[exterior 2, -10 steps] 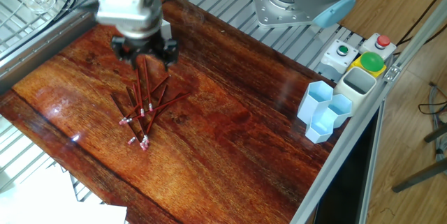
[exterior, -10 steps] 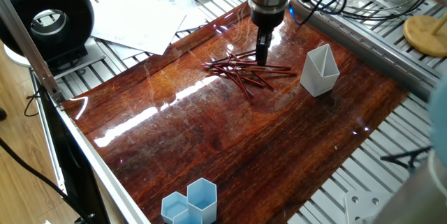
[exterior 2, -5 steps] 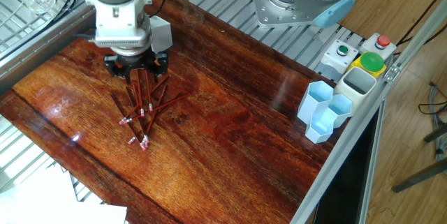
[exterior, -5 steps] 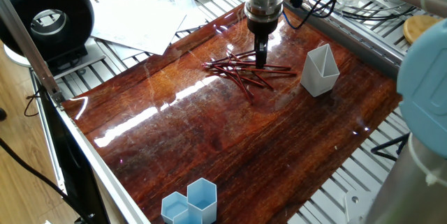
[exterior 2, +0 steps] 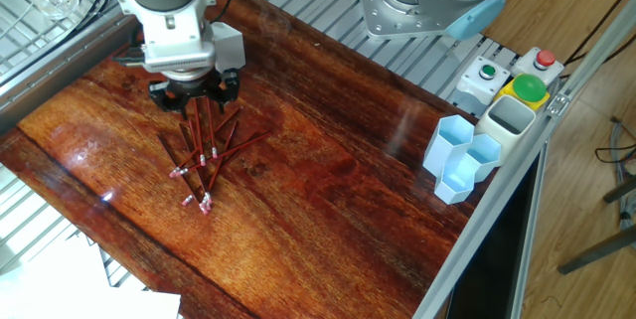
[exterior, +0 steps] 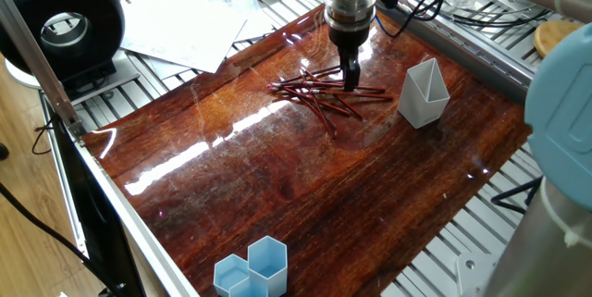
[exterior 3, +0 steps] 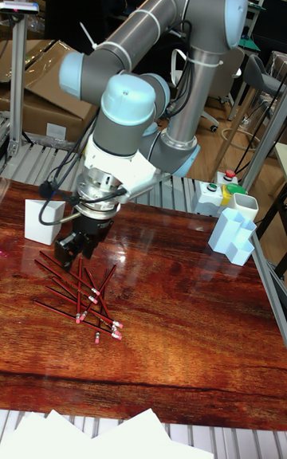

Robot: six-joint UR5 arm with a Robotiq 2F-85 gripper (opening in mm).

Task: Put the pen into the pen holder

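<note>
Several thin red pens point(exterior: 319, 96) lie crossed in a loose pile on the dark wooden tabletop; the pile also shows in the other fixed view point(exterior 2: 206, 148) and the tall view point(exterior 3: 80, 293). My gripper point(exterior: 351, 79) points straight down at the pile's far edge, fingertips just above or among the pens. In the tall view the gripper point(exterior 3: 73, 254) has its two dark fingers point(exterior 3: 60, 251) apart, holding nothing. The white angular pen holder point(exterior: 424, 93) stands upright just right of the pile, a short way from the gripper. In the tall view the pen holder point(exterior 3: 41, 221) is behind and left of the gripper.
Light blue hexagonal cups point(exterior: 252, 269) stand at the table's near edge, far from the pile point(exterior 2: 462, 158). Loose white papers point(exterior: 190, 24) and a black round device point(exterior: 65, 29) lie off the board to the left. A button box point(exterior 2: 517, 85) sits beyond the cups.
The gripper has dropped lower onto the far side of the pen pile and shifted slightly sideways. The pens and the pen holder have not moved.
</note>
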